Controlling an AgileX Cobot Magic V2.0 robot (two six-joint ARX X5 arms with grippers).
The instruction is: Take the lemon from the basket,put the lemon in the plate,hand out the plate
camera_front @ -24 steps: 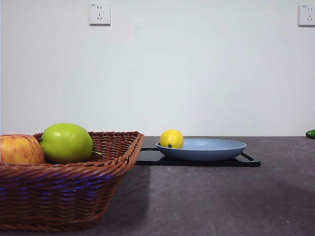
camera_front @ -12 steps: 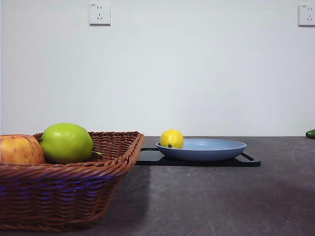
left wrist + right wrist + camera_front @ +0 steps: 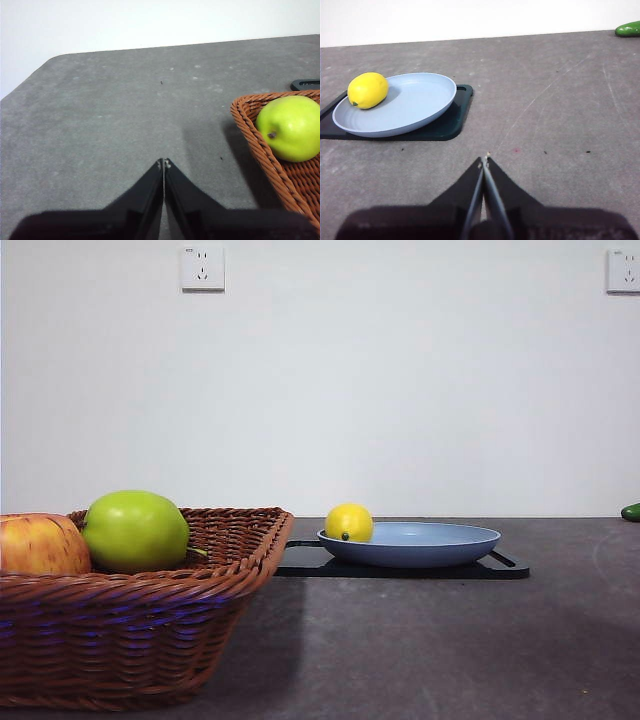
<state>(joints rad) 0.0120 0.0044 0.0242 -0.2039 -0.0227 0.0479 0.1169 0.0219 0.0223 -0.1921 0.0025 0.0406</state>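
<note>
Black jaws pressed together and empty on both the left gripper (image 3: 163, 162) and the right gripper (image 3: 485, 160), each low over the grey counter (image 3: 450, 640) — the right one near the shallow grey-blue plastic plate (image 3: 415, 107), the left beside the brown woven wicker basket (image 3: 270, 165). The small bright yellow lemon (image 3: 367, 90) is out of the basket, lying at the plate's rim, the plate resting on a flat black tray (image 3: 452, 122). With only the handing-out seemingly left, the risk is a tilted lift — the lemon would probably roll off that low rim.

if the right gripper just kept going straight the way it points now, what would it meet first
Probably nothing: ahead of the right gripper lies bare table. The plate with the lemon sits off to one side.
</note>
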